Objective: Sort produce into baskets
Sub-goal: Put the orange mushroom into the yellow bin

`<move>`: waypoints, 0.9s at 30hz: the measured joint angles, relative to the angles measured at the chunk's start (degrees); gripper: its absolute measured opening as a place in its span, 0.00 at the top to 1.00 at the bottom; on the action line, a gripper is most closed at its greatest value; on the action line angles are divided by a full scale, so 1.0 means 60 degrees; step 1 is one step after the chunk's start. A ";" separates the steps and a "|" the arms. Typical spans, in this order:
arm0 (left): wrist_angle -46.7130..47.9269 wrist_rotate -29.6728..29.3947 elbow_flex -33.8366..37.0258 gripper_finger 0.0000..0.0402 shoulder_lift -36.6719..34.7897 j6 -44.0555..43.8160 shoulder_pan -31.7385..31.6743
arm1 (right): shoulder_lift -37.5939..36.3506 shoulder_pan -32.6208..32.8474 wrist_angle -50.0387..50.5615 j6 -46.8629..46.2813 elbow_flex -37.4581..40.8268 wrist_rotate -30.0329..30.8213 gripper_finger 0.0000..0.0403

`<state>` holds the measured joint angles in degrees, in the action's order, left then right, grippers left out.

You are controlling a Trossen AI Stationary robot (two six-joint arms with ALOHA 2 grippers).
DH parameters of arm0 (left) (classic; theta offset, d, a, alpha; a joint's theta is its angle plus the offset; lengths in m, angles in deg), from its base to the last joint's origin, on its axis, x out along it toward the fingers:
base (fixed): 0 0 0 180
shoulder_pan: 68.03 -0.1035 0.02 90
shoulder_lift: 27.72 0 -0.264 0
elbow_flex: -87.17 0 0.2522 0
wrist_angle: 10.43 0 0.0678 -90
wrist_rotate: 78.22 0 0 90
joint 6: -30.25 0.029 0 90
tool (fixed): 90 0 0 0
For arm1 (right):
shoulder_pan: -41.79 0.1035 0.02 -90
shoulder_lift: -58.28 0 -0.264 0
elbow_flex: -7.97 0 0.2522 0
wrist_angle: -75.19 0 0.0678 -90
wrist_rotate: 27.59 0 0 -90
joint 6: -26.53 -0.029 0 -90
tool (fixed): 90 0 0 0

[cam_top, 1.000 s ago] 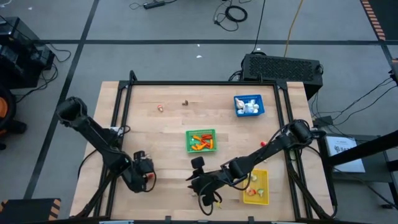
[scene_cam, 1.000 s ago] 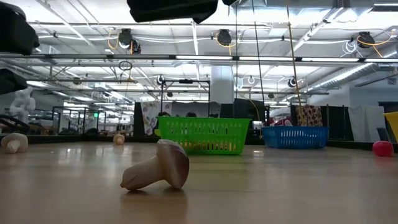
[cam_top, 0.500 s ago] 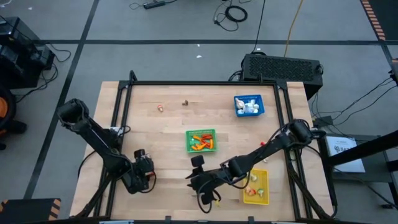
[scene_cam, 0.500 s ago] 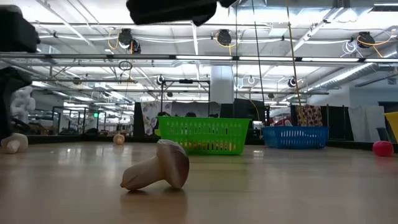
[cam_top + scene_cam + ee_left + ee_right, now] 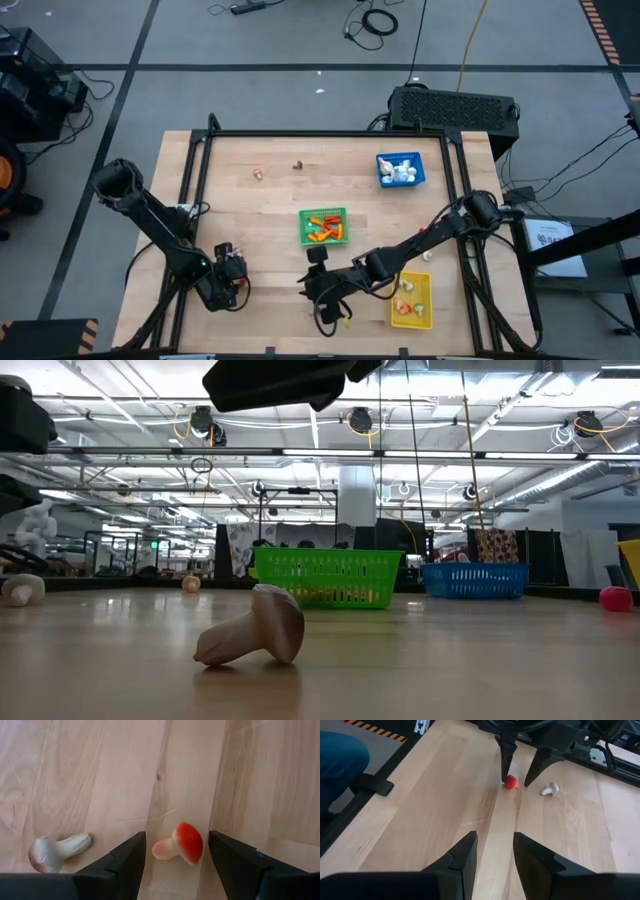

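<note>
**Left gripper straddling red-capped mushroom, near-left of table**

Left gripper (image 5: pixel 174 857) low over the wood at the near-left part of the table (image 5: pixel 270 210). Fingers (image 5: pixel 127 865) spread apart, one on each side of a red-capped toy mushroom (image 5: pixel 181 844); gap visible on both sides, nothing gripped. Mushroom lies on its side, long axis running across the span between the fingers, pale stem toward one finger, red cap toward the other.

Just beside it, outside the fingers: a white mushroom (image 5: pixel 56 851), also on its side, stem pointing toward the red one.

Right gripper (image 5: pixel 494 857) hovers near the front edge, mid-table, fingers parted, empty, aimed at the left gripper.

Baskets: green basket (image 5: pixel 323 226) at centre, blue basket (image 5: pixel 400 168) far right, yellow basket (image 5: pixel 412 300) near right. Each holds pieces.
</note>
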<state>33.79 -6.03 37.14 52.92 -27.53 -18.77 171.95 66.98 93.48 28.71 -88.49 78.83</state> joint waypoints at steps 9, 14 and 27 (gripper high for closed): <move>-0.0071 0.0109 -0.0043 0.51 0.0842 0.0011 0.0011 | -0.0007 0.0000 0.0002 0.0000 0.0000 -0.0004 0.71; -0.0084 0.0130 -0.0033 0.62 0.0909 0.0023 0.0011 | -0.0007 0.0000 0.0007 0.0000 0.0000 -0.0002 0.71; -0.1207 -0.0732 -0.0350 0.82 0.0763 0.1711 -0.0018 | 0.0021 -0.0009 -0.0401 0.0064 0.0000 -0.0018 0.71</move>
<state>26.55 -10.42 35.04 57.50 -17.26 -18.88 172.07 66.93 91.08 29.09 -88.49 78.72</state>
